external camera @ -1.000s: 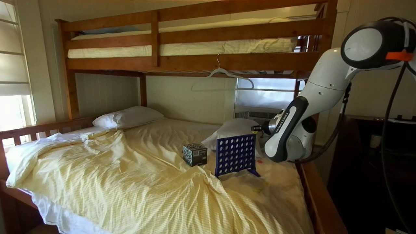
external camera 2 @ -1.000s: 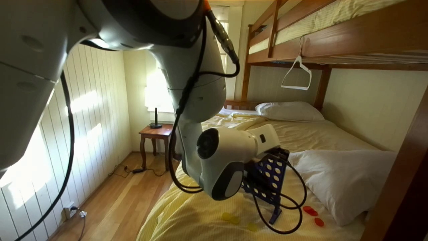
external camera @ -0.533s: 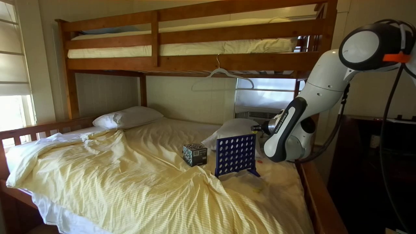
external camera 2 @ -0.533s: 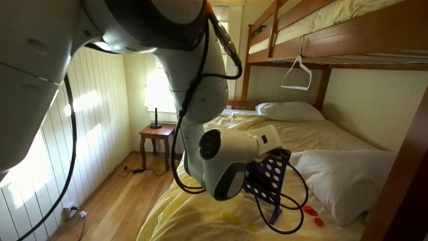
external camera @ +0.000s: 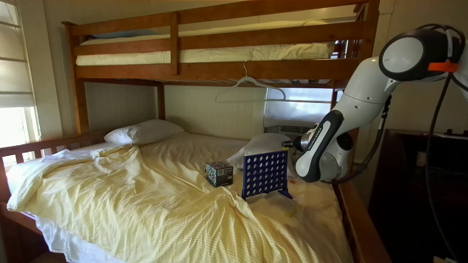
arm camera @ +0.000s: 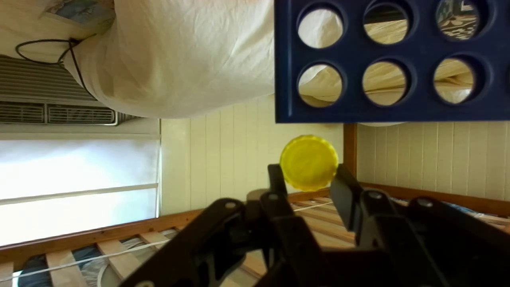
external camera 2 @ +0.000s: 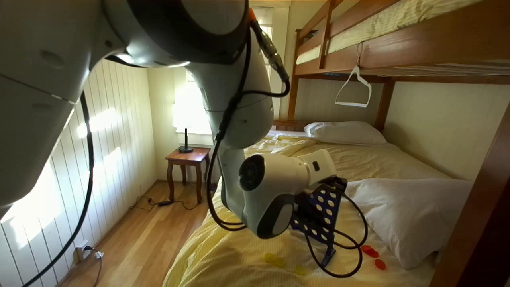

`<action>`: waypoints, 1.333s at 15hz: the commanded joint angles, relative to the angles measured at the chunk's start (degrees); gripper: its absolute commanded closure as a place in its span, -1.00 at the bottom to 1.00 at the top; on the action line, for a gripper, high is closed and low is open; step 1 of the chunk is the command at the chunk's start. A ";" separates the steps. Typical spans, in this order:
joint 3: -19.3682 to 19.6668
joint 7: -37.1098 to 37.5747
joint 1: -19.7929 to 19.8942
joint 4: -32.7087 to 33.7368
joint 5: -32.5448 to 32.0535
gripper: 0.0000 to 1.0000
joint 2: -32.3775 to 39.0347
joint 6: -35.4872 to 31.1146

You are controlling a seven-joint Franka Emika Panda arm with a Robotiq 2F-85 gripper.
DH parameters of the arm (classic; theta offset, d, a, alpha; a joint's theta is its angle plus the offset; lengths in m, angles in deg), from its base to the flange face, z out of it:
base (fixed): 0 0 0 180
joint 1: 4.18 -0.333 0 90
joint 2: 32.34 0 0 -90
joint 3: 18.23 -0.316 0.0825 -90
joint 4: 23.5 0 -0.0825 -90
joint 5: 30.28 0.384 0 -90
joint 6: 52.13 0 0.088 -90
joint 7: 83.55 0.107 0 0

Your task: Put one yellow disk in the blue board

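The blue board (external camera: pixel 265 173) stands upright on the bed. It also shows in an exterior view (external camera 2: pixel 322 199), partly behind the arm, and at the upper right of the wrist view (arm camera: pixel 354 54), which stands upside down. My gripper (arm camera: pixel 308 169) is shut on one yellow disk (arm camera: pixel 309 159), holding it by its edges with its round face toward the wrist camera. In an exterior view the gripper (external camera: pixel 288 144) and the held disk (external camera: pixel 285 148) are just above the board's top corner nearest the arm. The disk is apart from the board's top edge in the wrist view.
Loose yellow disks (external camera 2: pixel 275 260) and red disks (external camera 2: pixel 369 250) lie on the bed near the board's foot. A dark patterned box (external camera: pixel 219 174) stands beside the board. A white pillow (external camera: pixel 259 146) lies behind it. The upper bunk (external camera: pixel 219 71) with a hanger (external camera: pixel 252 80) is overhead.
The arm has shifted slightly toward the board, its upper part sinking a little. The gripper and held disk have moved only slightly along with it. The board and loose disks have not moved.
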 commanded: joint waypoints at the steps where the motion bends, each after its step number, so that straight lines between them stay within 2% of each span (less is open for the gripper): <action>1: 0.22 1.58 0.45 1.44 -1.73 0.81 1.46 -1.16; 20: -0.09 2.27 0.56 3.47 -1.41 0.81 3.75 -1.39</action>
